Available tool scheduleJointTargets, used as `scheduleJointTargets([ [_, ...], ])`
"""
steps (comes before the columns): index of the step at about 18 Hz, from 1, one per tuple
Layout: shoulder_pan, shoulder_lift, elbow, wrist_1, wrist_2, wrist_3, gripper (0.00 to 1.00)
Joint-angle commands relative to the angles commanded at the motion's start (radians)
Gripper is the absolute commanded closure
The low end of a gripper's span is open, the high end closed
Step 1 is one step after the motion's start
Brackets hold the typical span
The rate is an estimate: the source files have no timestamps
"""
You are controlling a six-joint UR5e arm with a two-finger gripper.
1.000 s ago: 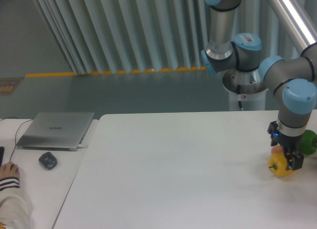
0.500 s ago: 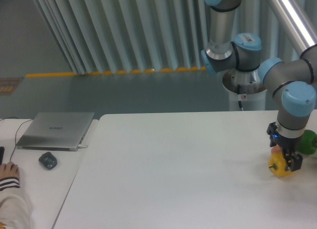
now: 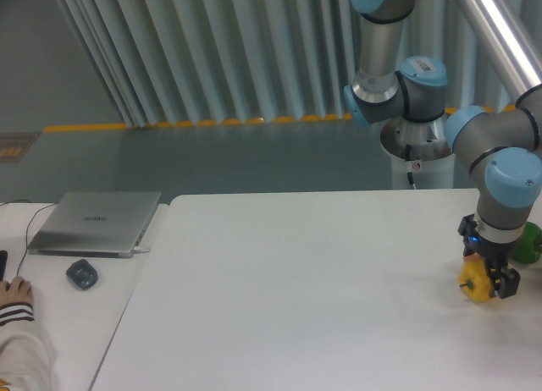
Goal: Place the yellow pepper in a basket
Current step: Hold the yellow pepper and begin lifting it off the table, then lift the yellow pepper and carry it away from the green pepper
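The yellow pepper point(image 3: 473, 282) is small, glossy and bright yellow, and sits at the right end of the white table point(image 3: 296, 298). My gripper point(image 3: 492, 281) points straight down over it, with its dark fingers open above the pepper's right side. The pepper is on the table top. No basket is in view.
A green pepper point(image 3: 530, 244) lies just behind and right of the gripper, near the table's right edge. A small orange-pink ball point(image 3: 469, 256) peeks out behind the gripper. A closed laptop point(image 3: 95, 223), a mouse point(image 3: 82, 274) and a person's hand point(image 3: 14, 294) are on the left desk.
The gripper over the yellow pepper has shifted very slightly right and down; the arm's wrist has moved a little to the right.
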Motion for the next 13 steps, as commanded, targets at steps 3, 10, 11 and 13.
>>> scheduleJointTargets([
  [3, 0.006, 0.0, 0.008, 0.0, 0.003, -0.003, 0.64],
  [10, 0.006, 0.008, 0.055, -0.029, 0.002, -0.046, 0.66],
  [11, 0.005, 0.009, 0.072, -0.047, -0.003, -0.049, 0.66],
  [13, 0.006, 0.012, 0.11, -0.08, -0.005, -0.049, 0.66],
])
